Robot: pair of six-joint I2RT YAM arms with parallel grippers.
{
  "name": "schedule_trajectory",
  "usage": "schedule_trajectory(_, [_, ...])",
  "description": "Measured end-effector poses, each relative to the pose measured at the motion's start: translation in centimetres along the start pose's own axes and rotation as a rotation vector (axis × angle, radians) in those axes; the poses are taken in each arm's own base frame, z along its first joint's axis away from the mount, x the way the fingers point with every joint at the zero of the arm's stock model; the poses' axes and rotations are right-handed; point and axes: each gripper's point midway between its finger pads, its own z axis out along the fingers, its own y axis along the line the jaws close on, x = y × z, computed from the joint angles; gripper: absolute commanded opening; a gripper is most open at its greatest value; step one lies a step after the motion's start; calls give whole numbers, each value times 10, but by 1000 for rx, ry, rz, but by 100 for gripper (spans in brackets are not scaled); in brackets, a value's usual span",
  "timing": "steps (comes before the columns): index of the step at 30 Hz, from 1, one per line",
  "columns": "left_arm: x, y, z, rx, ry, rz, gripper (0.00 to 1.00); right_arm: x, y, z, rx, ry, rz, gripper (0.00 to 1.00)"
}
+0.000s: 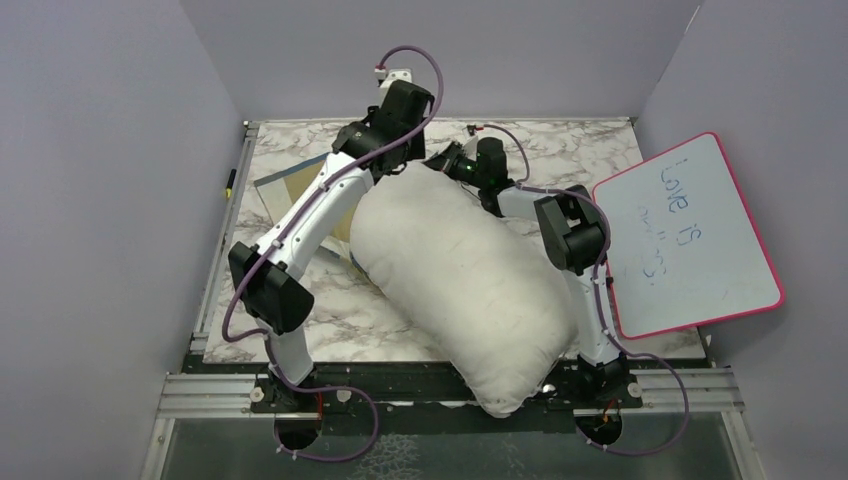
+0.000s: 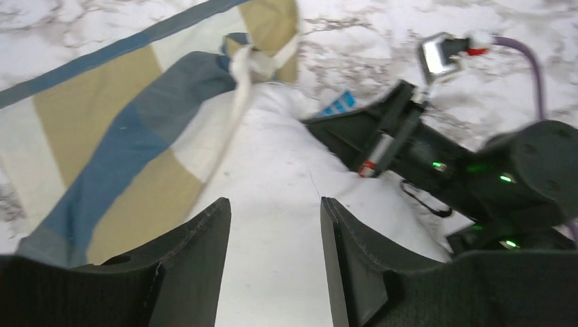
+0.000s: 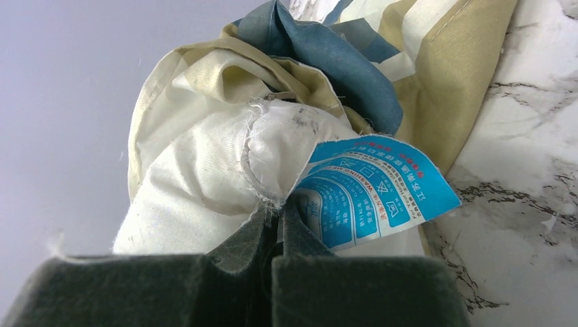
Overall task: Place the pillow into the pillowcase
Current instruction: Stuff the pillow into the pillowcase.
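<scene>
The near end of the plump off-white rectangular fabric pillow (image 1: 470, 290) hangs over the near edge of the white marble-patterned tabletop (image 1: 340, 315), between the two arm bases. From there the pillow lies diagonally, running away and to the left across the middle. To its right, a flat pink-rimmed whiteboard (image 1: 690, 235) with blue handwriting sits tilted at the tabletop's right edge.

At the pillow's far end the right claw (image 3: 276, 228) is clenched on the corner. Its fingertips pinch the frayed seam just beside a blue-and-white printed care label (image 3: 371, 191). Just to the left, the left claw (image 2: 272, 252) hangs over the pillow with its fingers (image 2: 204, 259) apart. It grasps nothing, and plain white fabric shows in the gap.

Farther back and to the left lies the thin fabric pillowcase (image 2: 123, 136) in blue, tan and cream rectangular blocks. It is mostly flat on the tabletop and partly under the left arm. Its gathered rim is bunched against and partly around the pinched corner, and nearly all of the pillow is outside it.
</scene>
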Motion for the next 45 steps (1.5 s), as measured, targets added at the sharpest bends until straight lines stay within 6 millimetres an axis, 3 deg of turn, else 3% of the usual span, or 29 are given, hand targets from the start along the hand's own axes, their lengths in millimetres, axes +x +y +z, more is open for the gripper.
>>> schedule_trajectory(3, [6, 41, 13, -94, 43, 5, 55, 1, -2, 0, 6, 3, -3, 0])
schedule_trajectory(7, [24, 79, 34, -182, 119, 59, 57, 2, -4, 0, 14, 7, -1, 0])
schedule_trajectory(18, [71, 71, 94, -201, 246, 216, 51, 0, -3, 1, 20, 9, -11, 0])
schedule_trajectory(29, [58, 89, 94, -305, 201, 269, 49, -1, -3, 2, 28, 13, -10, 0])
schedule_trajectory(31, [58, 91, 94, -316, 199, 271, 37, -1, -3, 2, 28, 13, -10, 0])
schedule_trajectory(34, [57, 94, 94, -326, 196, 279, 2, -1, -3, 2, 28, 13, -10, 0])
schedule_trajectory(39, [58, 83, 91, -302, 200, 319, 0, -1, -3, 2, 29, 13, -9, 0])
schedule_trajectory(42, [58, 50, 81, -244, 174, 354, 0, -2, -4, 2, 36, 10, -6, 0])
schedule_trajectory(45, [73, 4, 63, -168, 163, 407, 0, -3, -8, 2, 55, 2, 3, 0])
